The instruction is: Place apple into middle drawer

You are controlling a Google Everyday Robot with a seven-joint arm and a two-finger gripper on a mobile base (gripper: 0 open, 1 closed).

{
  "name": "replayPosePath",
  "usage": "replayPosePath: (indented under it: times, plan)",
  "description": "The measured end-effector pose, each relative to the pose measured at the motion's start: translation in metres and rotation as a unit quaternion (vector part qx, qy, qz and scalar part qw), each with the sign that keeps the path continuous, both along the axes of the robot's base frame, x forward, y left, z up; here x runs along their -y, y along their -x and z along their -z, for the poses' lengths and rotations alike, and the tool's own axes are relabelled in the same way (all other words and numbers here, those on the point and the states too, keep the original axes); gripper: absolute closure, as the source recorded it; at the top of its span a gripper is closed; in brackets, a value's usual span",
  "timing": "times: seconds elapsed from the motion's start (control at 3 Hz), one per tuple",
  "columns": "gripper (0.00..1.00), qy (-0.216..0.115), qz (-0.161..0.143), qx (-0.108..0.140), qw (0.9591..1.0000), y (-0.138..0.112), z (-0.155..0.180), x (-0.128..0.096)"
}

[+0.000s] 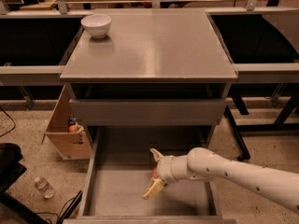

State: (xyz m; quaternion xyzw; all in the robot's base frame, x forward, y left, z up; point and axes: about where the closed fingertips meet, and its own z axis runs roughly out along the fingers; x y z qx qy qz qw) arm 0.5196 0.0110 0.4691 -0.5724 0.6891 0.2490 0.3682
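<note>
The middle drawer [117,190] is pulled out at the bottom of the grey cabinet, its flat grey floor showing. My gripper [149,173] reaches into it from the right on a white arm, low over the floor near the middle. Its two tan fingers [153,189] are spread apart. A small patch of the red-orange apple [154,172] shows between them, close to the palm; most of the apple is hidden by the gripper.
A white bowl [96,24] stands at the back left of the cabinet top [154,45]. A shut drawer front [147,112] sits above the open drawer. A cardboard box [65,141] and a water bottle [43,186] are on the floor at left.
</note>
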Motion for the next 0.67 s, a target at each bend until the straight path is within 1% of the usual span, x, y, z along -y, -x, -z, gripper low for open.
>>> replayPosePath:
  times: [0.33, 0.67]
  plan:
    - [0.00, 0.040, -0.035, -0.008, 0.9985, 0.032, -0.035, 0.014]
    - [0.00, 0.049, -0.060, -0.005, 0.9970, 0.044, -0.083, 0.036]
